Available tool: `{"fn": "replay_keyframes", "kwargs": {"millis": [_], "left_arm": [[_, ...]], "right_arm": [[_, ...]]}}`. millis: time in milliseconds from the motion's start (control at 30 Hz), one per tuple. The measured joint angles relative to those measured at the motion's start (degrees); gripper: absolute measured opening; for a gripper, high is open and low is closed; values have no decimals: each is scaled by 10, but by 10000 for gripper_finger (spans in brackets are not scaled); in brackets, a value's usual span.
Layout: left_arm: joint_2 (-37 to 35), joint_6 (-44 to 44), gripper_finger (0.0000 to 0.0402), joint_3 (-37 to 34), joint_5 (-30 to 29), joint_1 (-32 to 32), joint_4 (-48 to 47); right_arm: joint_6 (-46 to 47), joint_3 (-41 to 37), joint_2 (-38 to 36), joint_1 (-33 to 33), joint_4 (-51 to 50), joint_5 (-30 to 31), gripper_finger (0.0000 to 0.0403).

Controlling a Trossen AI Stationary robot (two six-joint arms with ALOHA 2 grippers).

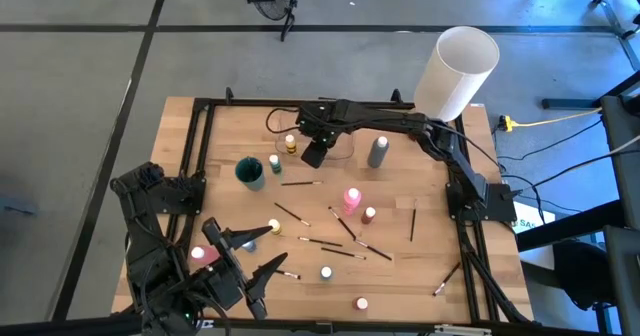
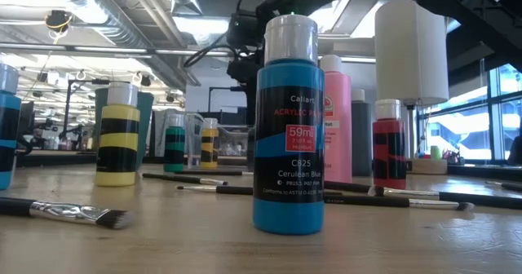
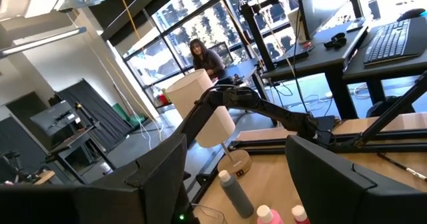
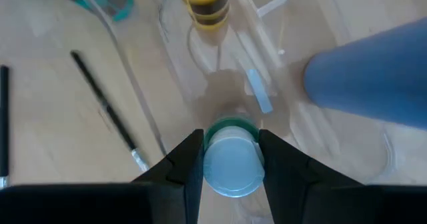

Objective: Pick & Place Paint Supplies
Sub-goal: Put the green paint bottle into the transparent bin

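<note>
My right gripper (image 4: 230, 164) reaches to the table's far middle (image 1: 313, 154), pointing steeply down, shut on a tiny green paint bottle with a white cap (image 4: 230, 163). Below it is a clear plastic container (image 4: 260, 84) with a yellow bottle (image 4: 203, 4) standing in it. A grey bottle (image 1: 377, 151) stands just to the right. Pink (image 1: 352, 198), red (image 1: 369, 215), yellow (image 1: 273, 227) and blue (image 2: 288, 127) bottles stand on the wood. Thin dark brushes (image 1: 345, 223) lie flat among them. My left gripper (image 1: 255, 254) waits open and level near the front left corner. My right gripper pinches the small green bottle at its white cap (image 4: 230, 174) between the two fingers (image 4: 187, 164), one on each side. The fingers come from above, slanting steeply down. The bottle stays upright over the clear container; whether its base touches anything is hidden by the cap.
A big white cylindrical lamp (image 1: 458, 71) stands at the far right corner. A teal cup (image 1: 250, 170) and another green bottle (image 1: 275, 163) stand left of the container. A black frame (image 1: 195, 146) edges the wooden table. A person (image 3: 203, 57) sits in the room beyond.
</note>
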Motion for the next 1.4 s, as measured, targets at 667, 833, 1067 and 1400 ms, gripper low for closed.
{"fn": "replay_keyframes", "kwargs": {"millis": [667,833,1067,1400], "left_arm": [[0,0,253,0,0,0,0],[0,0,253,0,0,0,0],[0,0,253,0,0,0,0],[0,0,253,0,27,0,-10]], "right_arm": [[0,-8,-2,-1,11,0,128],[0,-9,-1,-1,11,0,144],[-6,-9,0,-1,14,0,139],[-12,-9,0,0,25,0,191]]}}
